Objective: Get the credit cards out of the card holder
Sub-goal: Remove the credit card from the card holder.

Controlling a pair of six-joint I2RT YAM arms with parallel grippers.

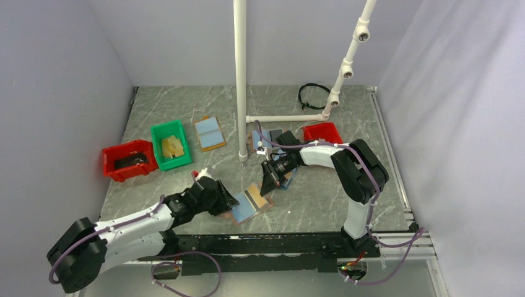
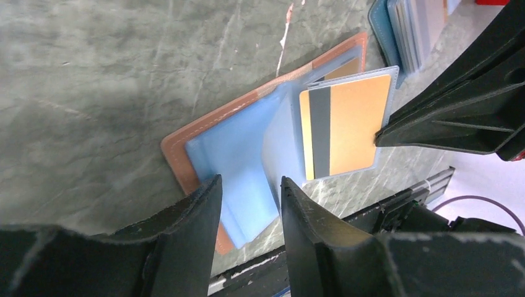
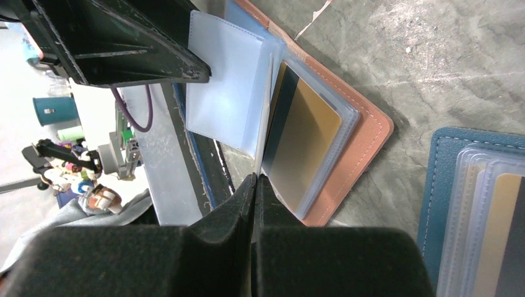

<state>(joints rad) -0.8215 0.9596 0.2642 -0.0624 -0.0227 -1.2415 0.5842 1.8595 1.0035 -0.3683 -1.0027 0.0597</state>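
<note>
Card holder (image 1: pixel 247 207), open on tabletop (image 1: pixel 322 198). Right fingers (image 3: pixel 278 216) pinch its clear sleeve (image 2: pixel 347 124). Left fingers (image 2: pixel 192 216) spread over it.

A green bin (image 1: pixel 170 143) sits beside a red bin (image 1: pixel 128 159).

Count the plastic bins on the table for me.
3: red bin at far left, green bin just right of it, second red bin farther back on the right. None seems hidden.
</note>
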